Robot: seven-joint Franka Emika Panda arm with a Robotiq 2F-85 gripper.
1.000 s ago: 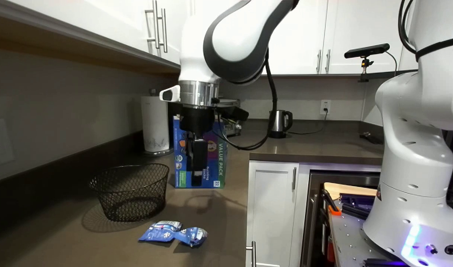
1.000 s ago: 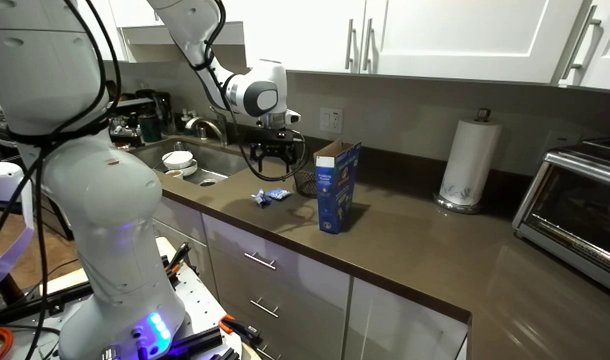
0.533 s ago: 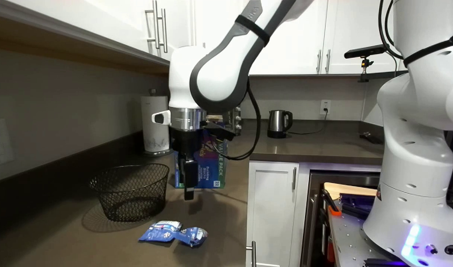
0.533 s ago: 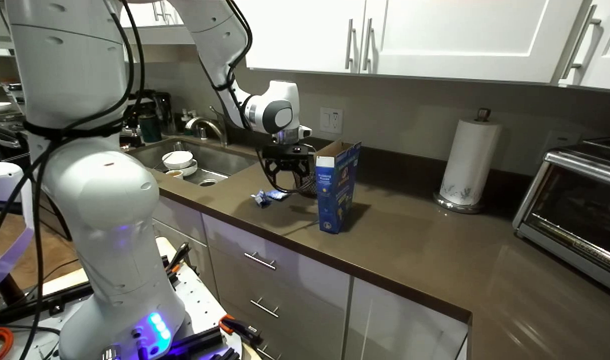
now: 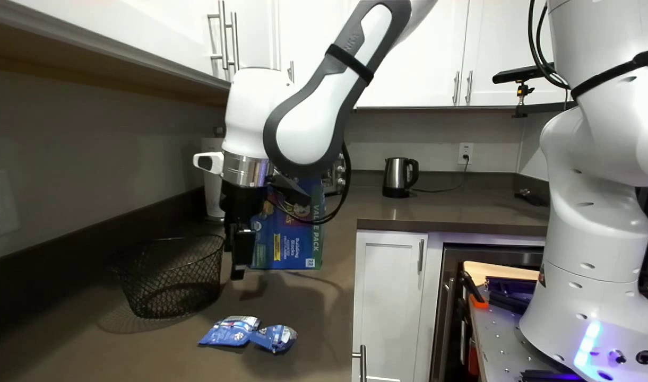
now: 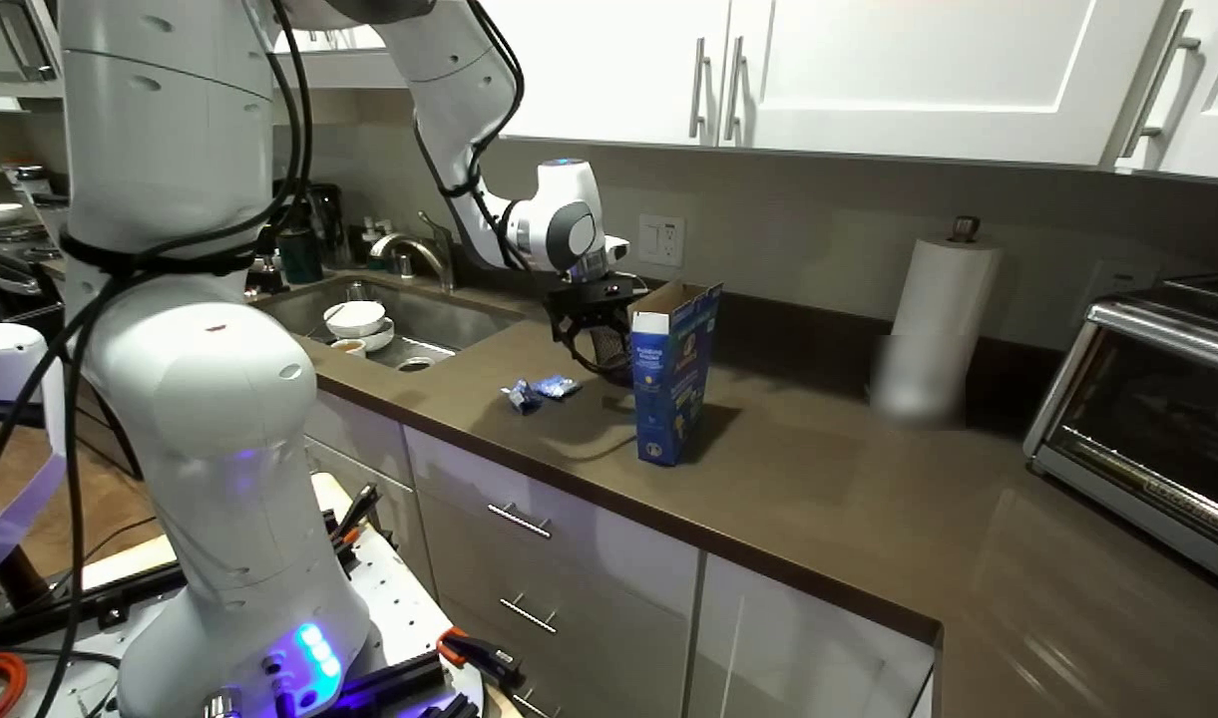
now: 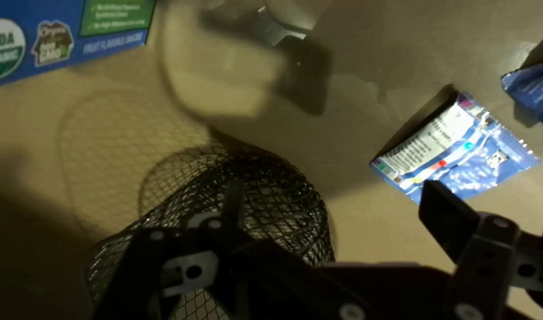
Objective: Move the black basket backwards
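The black basket [image 5: 170,292] is a round wire-mesh bowl, upright on the counter near the wall in an exterior view. In another exterior view only a patch of its mesh [image 6: 609,346] shows between the gripper and the blue box. My gripper [image 5: 239,268] points down at the side of the basket facing away from the wall, near its rim. In the wrist view the gripper [image 7: 338,198] has its jaws wide apart with nothing between them. One finger overlaps the basket [image 7: 275,200] there. I cannot tell whether it touches the rim.
A blue box [image 5: 292,244] stands just behind the gripper, also in the wrist view [image 7: 66,44]. Blue-and-white packets [image 5: 231,331] lie near the basket. A paper towel roll [image 6: 933,319] and toaster oven [image 6: 1157,409] stand farther along. A sink [image 6: 439,324] lies beyond.
My gripper has come down and moved toward the wall, tilting slightly. Within the last half second the basket has slid a little toward the wall. Box and packets have not moved.
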